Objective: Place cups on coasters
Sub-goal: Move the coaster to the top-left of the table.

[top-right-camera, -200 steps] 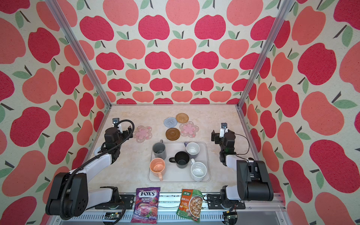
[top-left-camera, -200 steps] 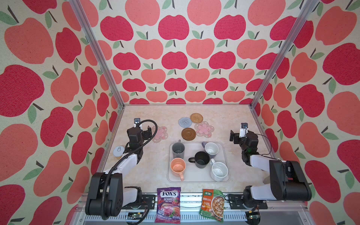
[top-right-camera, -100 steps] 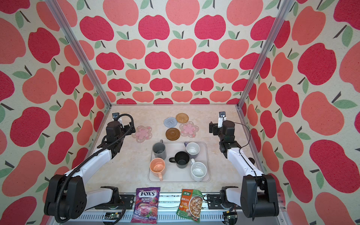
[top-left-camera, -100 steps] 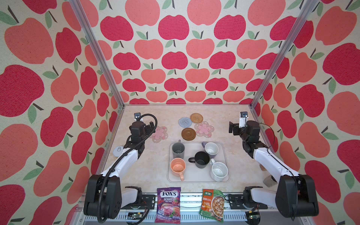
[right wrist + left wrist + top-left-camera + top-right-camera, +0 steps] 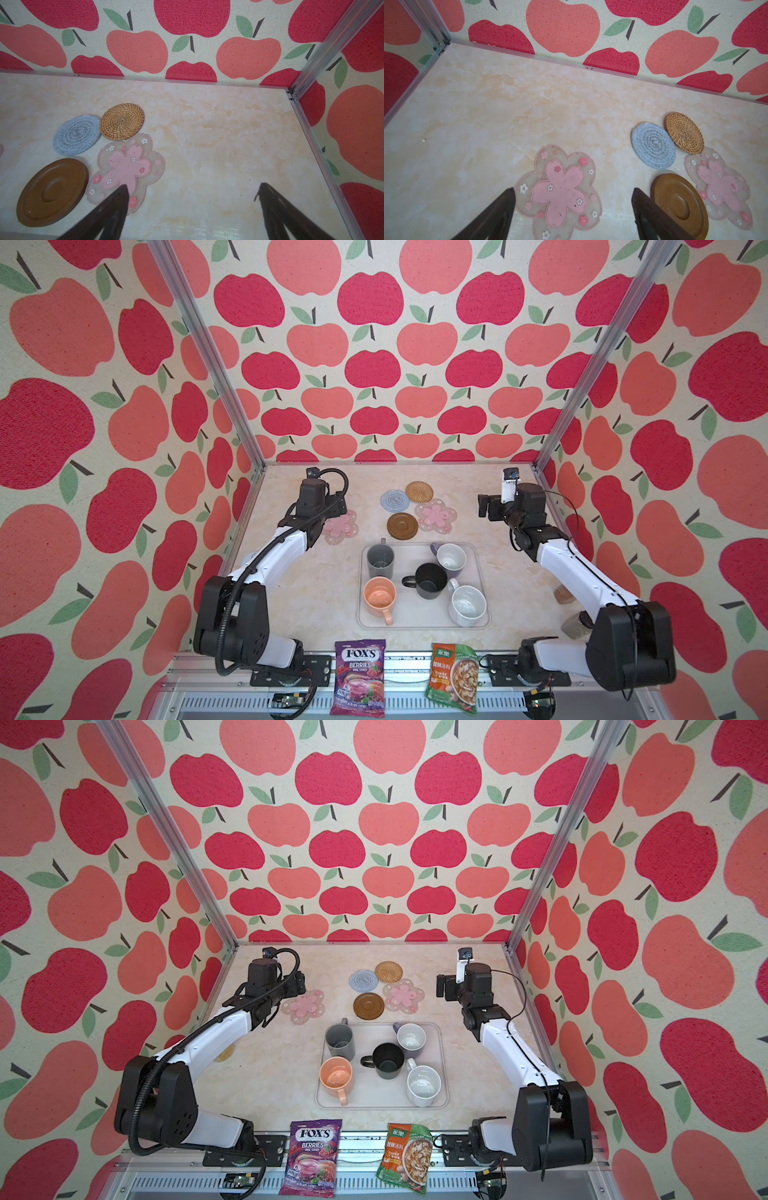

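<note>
All five mugs stand upright on the tray (image 5: pixel 419 616), just 6-side of the counter's (image 5: pixel 316 605) centre. Positions on the tray:
- grey mug (image 5: pixel 380 561) at 10
- lavender mug (image 5: pixel 451 559) at 1
- black mug (image 5: pixel 431 580) in the centre
- peach mug (image 5: pixel 379 596) at 7
- white mug (image 5: pixel 468 605) at 5

It's a tight pack. Black's handle pokes out to 9, toward the gap between grey and peach. White's handle and lavender both sit just beside black.

The coasters lie flat at the tray's 12. The brown disc (image 5: pixel 402 526) is nearest the tray, with the blue-grey mat (image 5: pixel 395 501) and rattan mat (image 5: pixel 419 492) behind it, touching each other. The right flower mat (image 5: pixel 435 516) is at 1 and touches both the rattan and the disc. The left flower mat (image 5: pixel 343 526) lies alone at 11.

Left fingers (image 5: pixel 494 216) are spread and empty, with the left flower mat showing between them. Right fingers (image 5: pixel 108 212) are spread and empty out at 2, over bare counter beside the right flower mat.

Two jars (image 5: pixel 572 625) at 4 are half hidden under the right arm (image 5: pixel 582 576). A candy bag (image 5: pixel 359 680) and a soup packet (image 5: pixel 454 676) lie at the front edge, at 6.
</note>
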Controlling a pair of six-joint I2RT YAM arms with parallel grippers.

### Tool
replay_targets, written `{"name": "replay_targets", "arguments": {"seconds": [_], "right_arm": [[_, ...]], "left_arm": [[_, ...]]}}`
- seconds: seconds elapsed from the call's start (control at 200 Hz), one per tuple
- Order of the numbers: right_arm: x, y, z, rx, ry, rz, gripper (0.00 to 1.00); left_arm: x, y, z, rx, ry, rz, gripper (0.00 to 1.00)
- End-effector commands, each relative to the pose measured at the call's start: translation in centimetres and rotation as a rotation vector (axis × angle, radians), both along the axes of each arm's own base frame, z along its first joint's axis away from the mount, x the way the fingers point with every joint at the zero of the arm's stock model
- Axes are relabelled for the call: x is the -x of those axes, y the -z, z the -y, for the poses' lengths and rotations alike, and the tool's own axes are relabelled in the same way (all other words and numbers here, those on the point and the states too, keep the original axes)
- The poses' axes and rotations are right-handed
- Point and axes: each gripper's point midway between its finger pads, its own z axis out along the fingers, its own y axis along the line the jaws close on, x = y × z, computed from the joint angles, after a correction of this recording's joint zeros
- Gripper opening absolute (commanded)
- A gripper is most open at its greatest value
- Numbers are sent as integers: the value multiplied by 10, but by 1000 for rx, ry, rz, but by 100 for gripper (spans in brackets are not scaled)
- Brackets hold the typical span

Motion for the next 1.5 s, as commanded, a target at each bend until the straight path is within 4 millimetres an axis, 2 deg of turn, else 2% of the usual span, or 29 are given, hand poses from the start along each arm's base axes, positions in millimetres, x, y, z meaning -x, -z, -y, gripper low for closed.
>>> {"name": "replay_targets", "arguments": {"seconds": [0.0,0.105,0.145,0.41,0.465,0.515,0.775,0.995,1.211,1.316,1.496], "right_arm": [[3,13,-14,-9,-26,-76,99],[-1,16,-25,5,-33,-63,99],[-2,17,-30,5,-38,-61,99],[-1,26,-57,63,-85,-33,99],[1,28,-61,66,-94,-37,99],[1,32,-63,57,-99,-67,99],[0,40,-76,41,-124,-140,99],[1,43,-82,34,-141,-145,99],[6,46,-81,60,-147,-157,99],[7,49,-79,70,-138,-166,99],[6,52,-79,70,-134,-175,99]], "left_arm": [[-4,10,20,52,31,-86,82],[-19,21,35,86,35,-129,55],[-25,24,43,106,45,-140,48],[-49,51,89,123,112,-237,45],[-54,57,101,131,135,-252,41],[-57,61,110,140,152,-267,32],[-76,78,167,262,279,-310,8],[-87,100,208,423,370,-335,1],[-93,126,224,358,375,-424,0],[-93,140,220,300,333,-482,0],[-88,161,201,188,262,-579,0]]}}
